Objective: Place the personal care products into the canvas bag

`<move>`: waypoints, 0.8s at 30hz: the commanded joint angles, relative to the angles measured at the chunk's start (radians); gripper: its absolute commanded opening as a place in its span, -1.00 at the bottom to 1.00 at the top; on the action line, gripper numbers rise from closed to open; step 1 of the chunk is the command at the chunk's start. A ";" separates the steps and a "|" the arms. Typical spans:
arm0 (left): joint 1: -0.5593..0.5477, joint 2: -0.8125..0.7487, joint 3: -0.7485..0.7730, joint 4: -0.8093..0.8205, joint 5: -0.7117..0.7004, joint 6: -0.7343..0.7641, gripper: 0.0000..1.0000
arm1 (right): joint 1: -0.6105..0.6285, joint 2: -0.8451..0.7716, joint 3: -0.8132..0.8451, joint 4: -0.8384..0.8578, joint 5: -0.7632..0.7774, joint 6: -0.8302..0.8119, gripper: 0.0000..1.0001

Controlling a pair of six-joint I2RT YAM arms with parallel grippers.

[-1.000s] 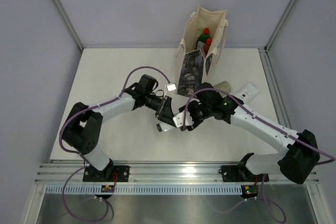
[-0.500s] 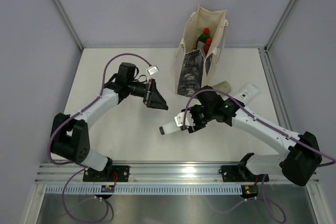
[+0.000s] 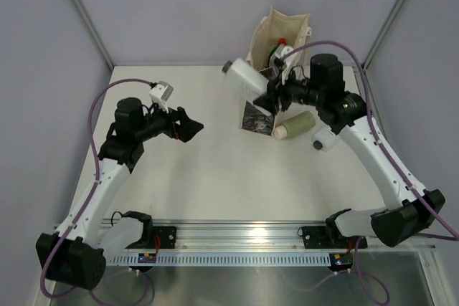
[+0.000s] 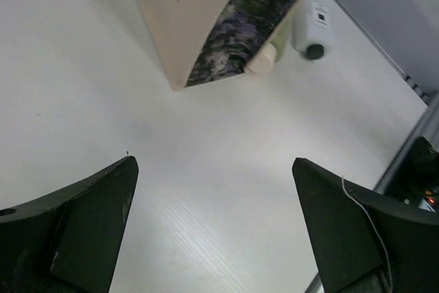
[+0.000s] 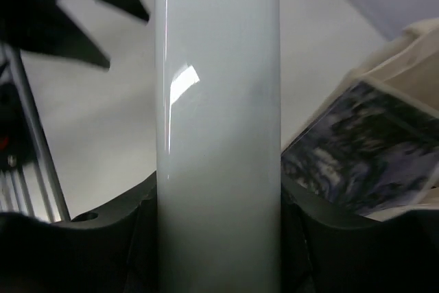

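The cream canvas bag (image 3: 267, 39) stands at the table's back, its dark picture panel (image 3: 255, 114) facing me. A red-capped bottle (image 3: 282, 43) shows inside it. My right gripper (image 3: 270, 95) is shut on a flat white bottle (image 3: 244, 77), held in the air just left of the bag; the wrist view shows the white bottle (image 5: 216, 135) clamped between both fingers, the bag's panel (image 5: 357, 149) behind. A pale green cylinder (image 3: 295, 125) and another white bottle (image 3: 324, 138) lie right of the bag. My left gripper (image 3: 189, 125) hangs open and empty, well left of the bag (image 4: 206, 25).
Grey enclosure walls with metal posts bound the table on three sides. An aluminium rail (image 3: 237, 234) runs along the near edge by the arm bases. The left wrist view shows the cylinder's end (image 4: 264, 60) and the dark-capped white bottle (image 4: 312, 29) beside the bag's foot.
My left gripper opened, let go of the white bottle and drew back to the left. My right gripper kept the bottle and carried it up and back to the bag's left side.
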 commanded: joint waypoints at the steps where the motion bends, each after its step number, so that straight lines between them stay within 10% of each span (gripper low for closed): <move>1: -0.001 -0.103 -0.077 0.100 -0.230 -0.053 0.98 | -0.031 0.053 0.220 0.271 0.088 0.463 -1.00; 8: -0.001 -0.270 -0.214 0.100 -0.289 -0.133 0.98 | -0.081 0.329 0.567 0.189 0.649 0.756 -1.00; 15: -0.001 -0.431 -0.269 0.024 -0.348 -0.138 0.98 | -0.166 0.530 0.753 0.144 0.710 0.862 -1.00; 24: -0.001 -0.537 -0.334 -0.009 -0.385 -0.170 0.98 | -0.166 0.580 0.669 0.225 0.577 0.778 -0.49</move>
